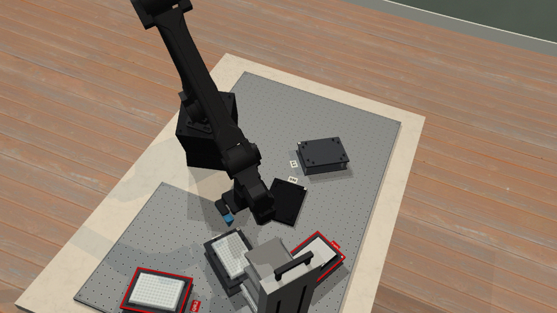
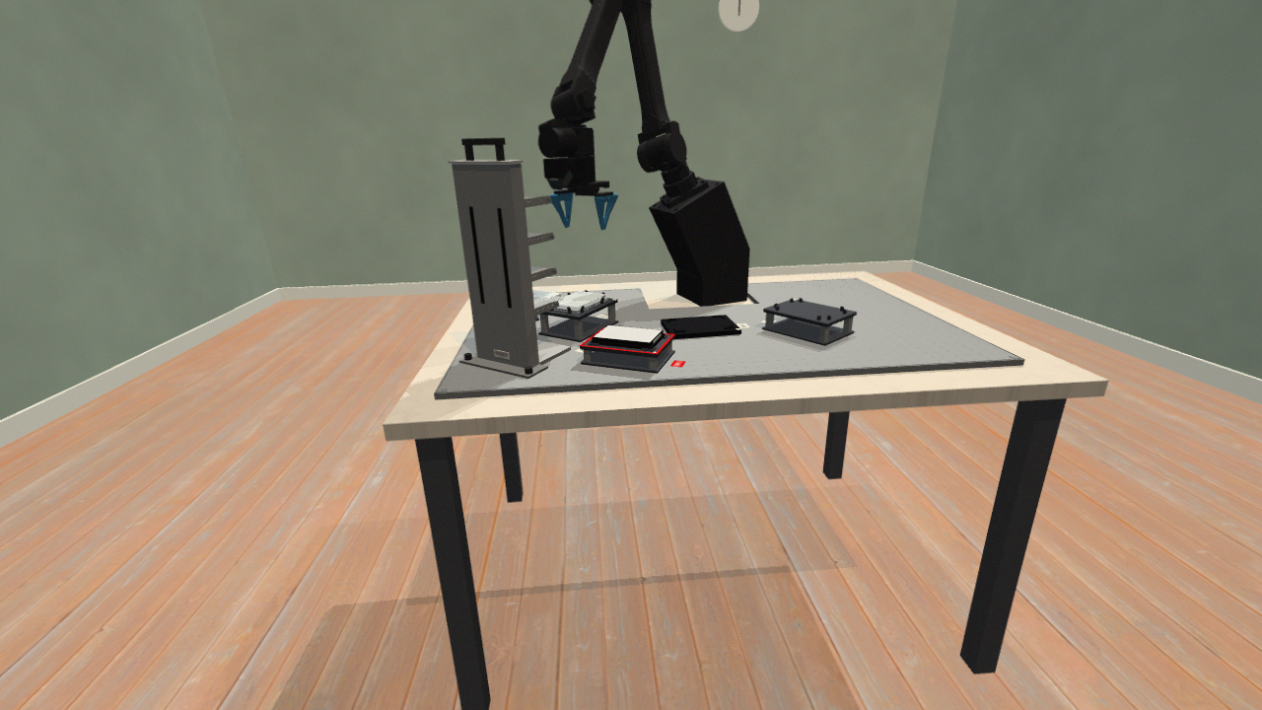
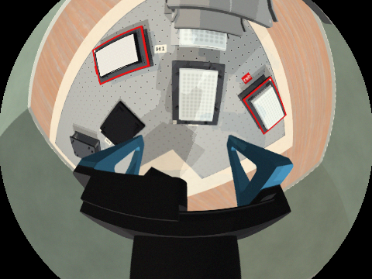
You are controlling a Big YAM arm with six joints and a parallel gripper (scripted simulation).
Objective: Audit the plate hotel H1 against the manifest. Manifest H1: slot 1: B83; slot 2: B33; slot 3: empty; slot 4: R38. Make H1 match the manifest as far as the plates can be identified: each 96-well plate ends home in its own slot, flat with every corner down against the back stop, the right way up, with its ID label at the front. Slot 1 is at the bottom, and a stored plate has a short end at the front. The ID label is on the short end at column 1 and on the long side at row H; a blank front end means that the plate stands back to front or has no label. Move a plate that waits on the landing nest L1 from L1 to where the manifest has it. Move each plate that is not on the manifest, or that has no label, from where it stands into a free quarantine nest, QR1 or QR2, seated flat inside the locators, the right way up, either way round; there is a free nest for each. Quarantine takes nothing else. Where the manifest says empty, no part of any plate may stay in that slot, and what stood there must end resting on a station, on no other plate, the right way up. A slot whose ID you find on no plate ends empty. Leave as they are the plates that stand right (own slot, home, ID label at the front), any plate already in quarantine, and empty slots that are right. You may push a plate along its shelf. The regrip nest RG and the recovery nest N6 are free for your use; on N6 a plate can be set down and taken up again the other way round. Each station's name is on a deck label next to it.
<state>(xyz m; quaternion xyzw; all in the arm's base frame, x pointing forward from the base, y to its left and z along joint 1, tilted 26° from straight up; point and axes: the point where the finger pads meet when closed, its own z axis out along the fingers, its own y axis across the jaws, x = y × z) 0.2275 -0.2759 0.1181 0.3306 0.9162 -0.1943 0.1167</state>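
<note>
The plate hotel H1 [image 1: 281,299] [image 2: 492,264] stands at the deck's near end. A clear 96-well plate [image 3: 203,39] shows in a low slot under its top; I cannot read any labels. Another 96-well plate [image 1: 231,253] [image 2: 580,302] [image 3: 197,93] lies flat on the regrip nest in front of the hotel. My gripper [image 1: 223,212] [image 2: 583,211] [image 3: 185,139] is open and empty. It hangs high above the deck, back from that plate towards the arm's base. The landing nest L1 [image 1: 323,154] [image 2: 808,316] [image 3: 85,144] holds nothing.
Red-framed quarantine nest QR1 [image 1: 316,254] [image 2: 628,339] [image 3: 119,54] and QR2 [image 1: 156,291] [image 3: 266,104] each hold a plate. The flat black recovery nest N6 [image 1: 287,202] [image 2: 699,324] [image 3: 121,121] lies between L1 and the hotel. The arm's base [image 1: 204,139] stands behind.
</note>
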